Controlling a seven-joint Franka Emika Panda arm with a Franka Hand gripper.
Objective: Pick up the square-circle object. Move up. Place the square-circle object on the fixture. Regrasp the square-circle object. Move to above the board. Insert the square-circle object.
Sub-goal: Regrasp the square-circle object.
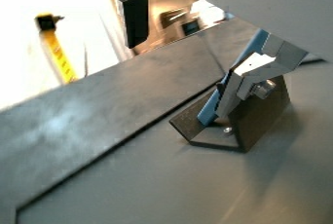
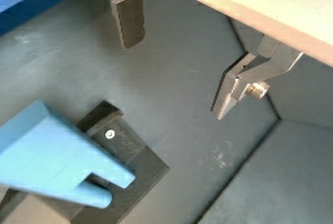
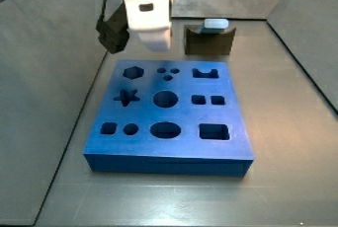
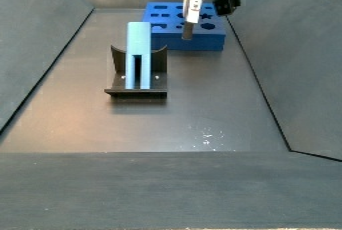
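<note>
Square-circle object (image 4: pixel 139 56) leans at a slant on the fixture (image 4: pixel 135 86) on grey floor (image 4: pixel 187 114); the released pincer (image 2: pixel 182 62) hangs apart, empty.

open empty claw (image 2: pixel 182 57), square-circle object (image 2: pixel 53 160) on fixture (image 2: pixel 120 140)

Grey bench (image 4: pixel 201 104) enclosed by dark side walls (image 4: pixel 47 64); in a wrist view, a yellow-and-black strip (image 1: pixel 54 48) shows beyond its edge.

Square-circle object (image 4: pixel 139 56) on fixture (image 4: pixel 135 90); gripper (image 4: pixel 195 26) above floor
</note>
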